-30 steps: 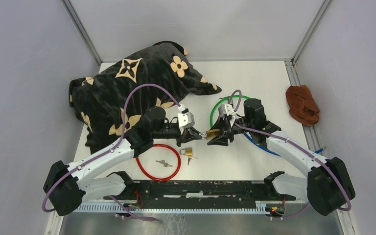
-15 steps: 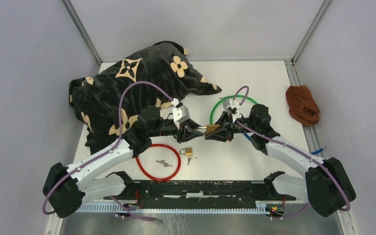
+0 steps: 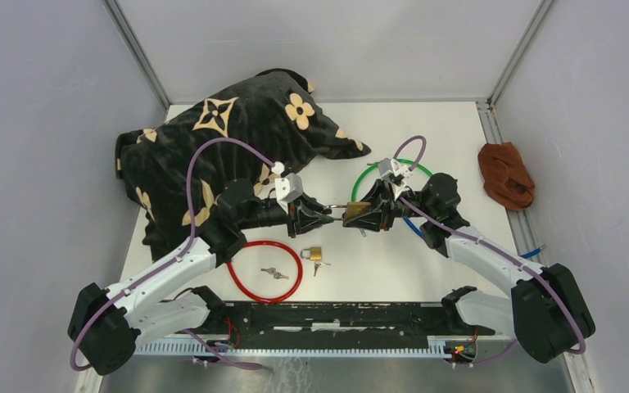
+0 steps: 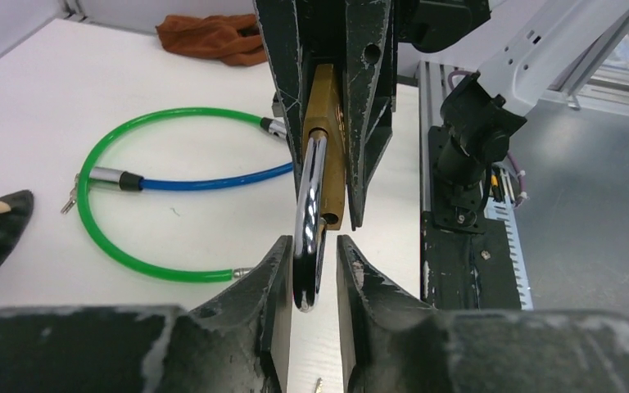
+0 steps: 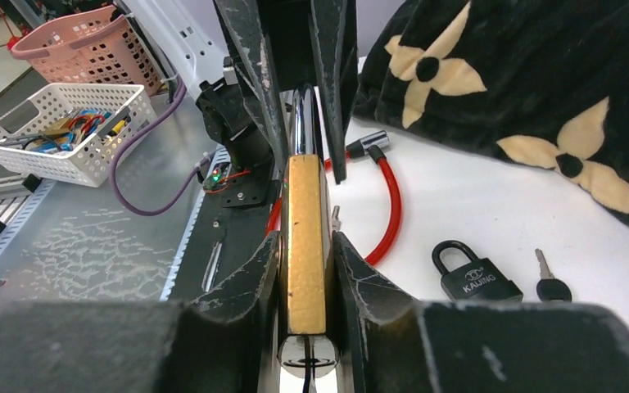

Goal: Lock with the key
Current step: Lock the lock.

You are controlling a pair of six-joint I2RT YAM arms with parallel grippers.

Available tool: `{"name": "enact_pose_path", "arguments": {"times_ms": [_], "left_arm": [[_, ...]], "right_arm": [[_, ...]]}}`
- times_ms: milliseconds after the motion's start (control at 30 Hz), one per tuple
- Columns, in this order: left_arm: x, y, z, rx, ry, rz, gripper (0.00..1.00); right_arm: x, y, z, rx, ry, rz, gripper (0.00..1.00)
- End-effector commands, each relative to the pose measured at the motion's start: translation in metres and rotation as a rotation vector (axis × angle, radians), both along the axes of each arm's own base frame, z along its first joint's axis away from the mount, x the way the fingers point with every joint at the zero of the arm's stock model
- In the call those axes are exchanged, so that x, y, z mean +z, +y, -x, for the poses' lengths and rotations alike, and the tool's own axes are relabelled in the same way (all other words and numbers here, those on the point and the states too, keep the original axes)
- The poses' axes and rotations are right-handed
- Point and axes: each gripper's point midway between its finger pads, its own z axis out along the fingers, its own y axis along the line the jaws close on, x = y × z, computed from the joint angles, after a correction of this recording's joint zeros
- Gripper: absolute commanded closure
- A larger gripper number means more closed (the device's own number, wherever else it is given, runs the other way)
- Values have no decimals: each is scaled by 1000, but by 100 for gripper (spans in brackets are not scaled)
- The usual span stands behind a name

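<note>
Watching the brass padlock [image 3: 355,214] up in the air over the middle of the table [image 3: 459,131], between the two arms. Clamped by its body in the right gripper [image 5: 305,246], both fingers pressed flat on the brass sides. Pointing its shackle [image 4: 309,221] straight into the left gripper [image 4: 313,250]. Barely parted there, with the steel loop edge-on between the fingertips, against one pad and showing a sliver of gap at the other. Can't call it a firm pinch. Down on the table: a second small padlock [image 3: 314,253] just beside a red cable loop [image 3: 266,243], with small keys [image 3: 274,273] inside that loop. Further back, a green cable loop [image 3: 359,178] and a black flowered blanket [image 3: 213,139].
</note>
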Motion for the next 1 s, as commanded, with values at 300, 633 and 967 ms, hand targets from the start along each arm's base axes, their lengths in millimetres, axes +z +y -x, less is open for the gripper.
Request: {"name": "enact_pose_path", "arguments": {"times_ms": [300,633,967], "left_arm": [[31,-10,13,-74,18,147,98],[41,-21,23,-91,-54,191,98],[34,-32,25,-78,-85,205,98]], "right_arm": [[40,5,-3,80,-316,-33,100],[51,16,2,167,-395,-30,100],[94,25,4,101,-422,-144,100]]}}
